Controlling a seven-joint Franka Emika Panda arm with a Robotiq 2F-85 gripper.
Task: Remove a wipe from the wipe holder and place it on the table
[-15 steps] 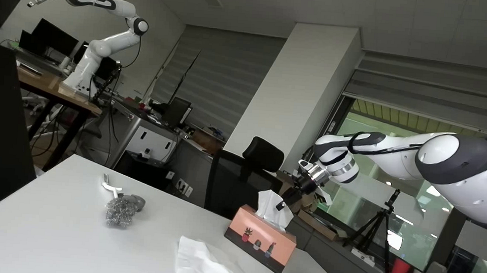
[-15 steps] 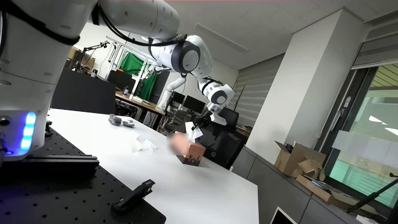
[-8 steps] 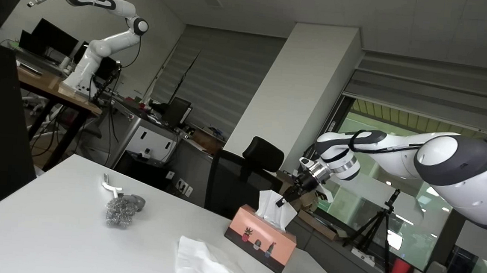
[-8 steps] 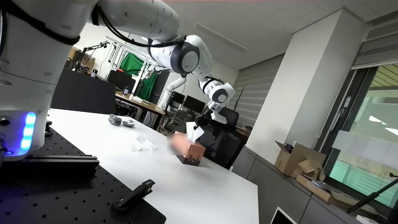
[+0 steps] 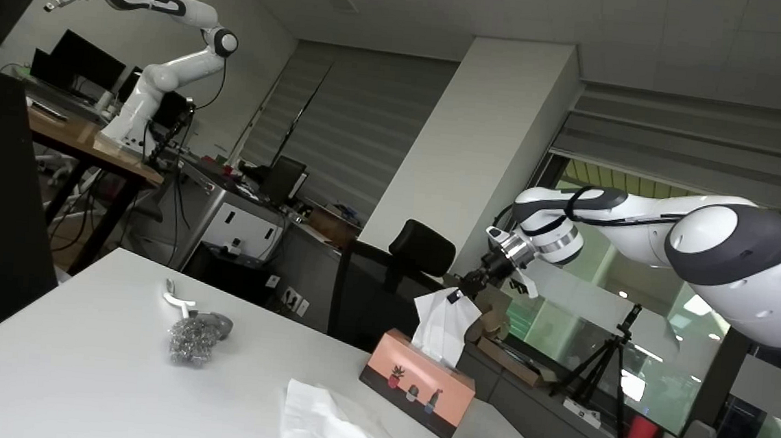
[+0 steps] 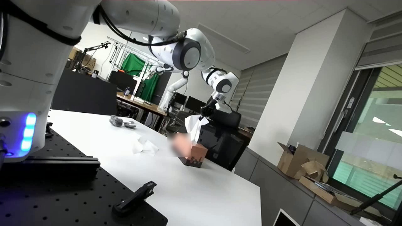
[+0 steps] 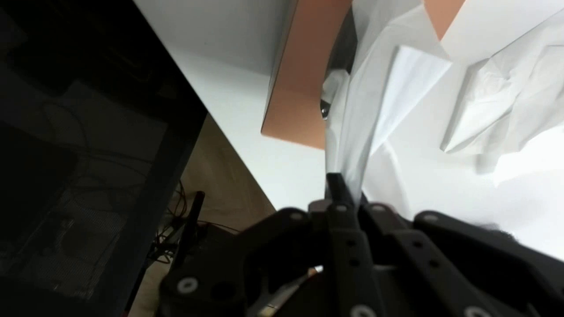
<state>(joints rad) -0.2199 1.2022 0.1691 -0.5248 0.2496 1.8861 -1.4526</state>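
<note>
My gripper (image 5: 454, 295), clamped on wipe (image 5: 443, 327), has risen, drawing more from box (image 5: 418, 386); pull likely unfinished, placement pending.

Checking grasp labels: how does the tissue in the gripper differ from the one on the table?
The held tissue stands upright, pinched near its top by the gripper; the loose tissue lies creased on the table. The held tissue runs down to the box; the loose tissue lies apart from it. Both are white.

Saw a silvery tinsel-like clump (image 5: 193, 341), a black mesh-backed office chair (image 5: 378, 294) and a black three-legged tripod (image 5: 624, 329).
</note>
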